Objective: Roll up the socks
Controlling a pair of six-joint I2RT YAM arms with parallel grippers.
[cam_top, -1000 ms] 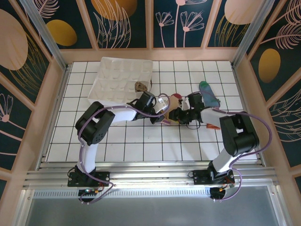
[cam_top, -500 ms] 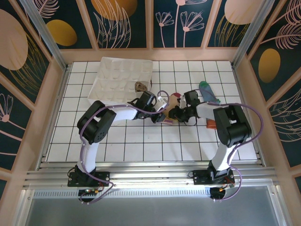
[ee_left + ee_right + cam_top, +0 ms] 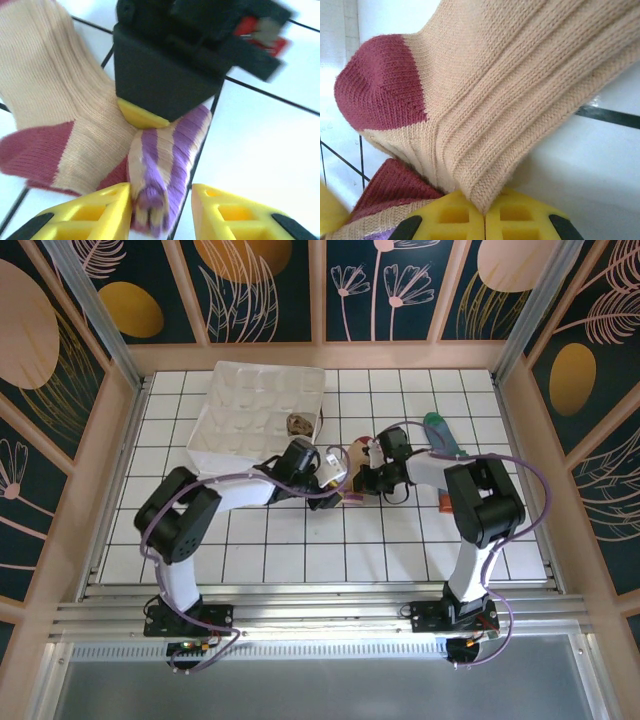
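White gridded tabletop, floral panels behind. Mid-table, the beige sock lies between the two arms. Since a second ago the right gripper has closed fully, pinching the sock's ribbed leg, while the left gripper has loosened — its fingers now stand narrowly apart astride the curled purple-striped cuff. The hold seems to be passing across, with rolling barely begun. No brand or writing is legible — a red tag on the right gripper is blurred.
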